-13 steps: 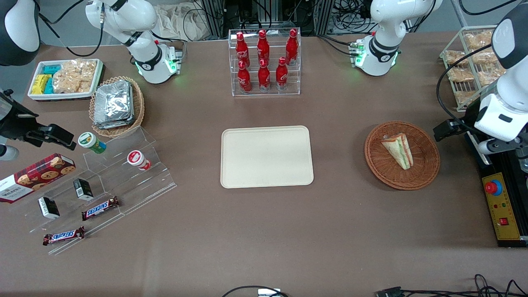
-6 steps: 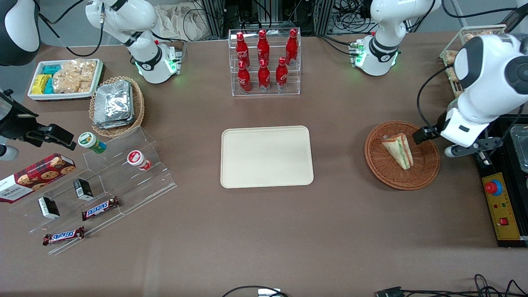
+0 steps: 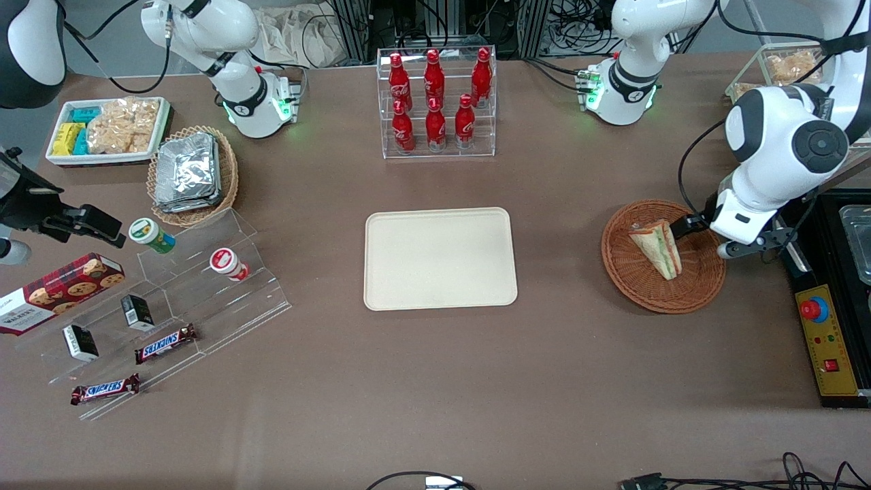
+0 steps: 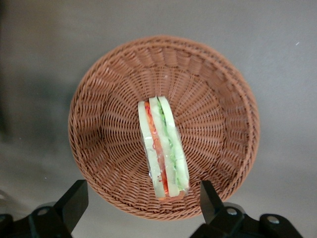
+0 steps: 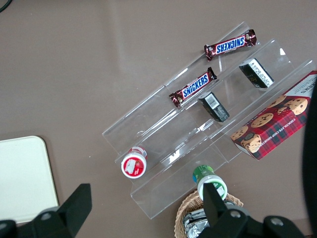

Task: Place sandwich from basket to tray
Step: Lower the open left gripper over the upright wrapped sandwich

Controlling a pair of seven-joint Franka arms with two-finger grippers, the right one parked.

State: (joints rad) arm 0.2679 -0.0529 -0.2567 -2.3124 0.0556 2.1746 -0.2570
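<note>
Since a second ago the working arm has been swung in from the edge of the surface (image 3: 578, 381), and the tool (image 4: 141, 201) is now hung above the basket (image 3: 633, 286), over the rim toward the working arm's end. Nothing else has been shifted: the sandwich (image 3: 656, 246) is still lying in the basket and the tray (image 3: 440, 258) is still bare.

Around the spot, not much is in the way. A clear rack of red bottles (image 3: 435, 99) is stood farther from the front camera than the tray. Toward the parked arm's end, a lighter basket of foil packets (image 3: 187, 173), a white tray of snacks (image 3: 105, 129) and a clear stepped stand (image 3: 224, 299) with chocolate bars (image 3: 165, 344) and small cups (image 3: 151, 235) are kept well apart from the job. A yellow control box with a red button (image 3: 823, 340) is set just beside the basket's end of the surface.

From the wrist view, the tool's fingers (image 4: 74, 201) are spread wide apart, nothing gripped. The sandwich is seen between them and lower down, on its edge near the basket's middle, untouched.
</note>
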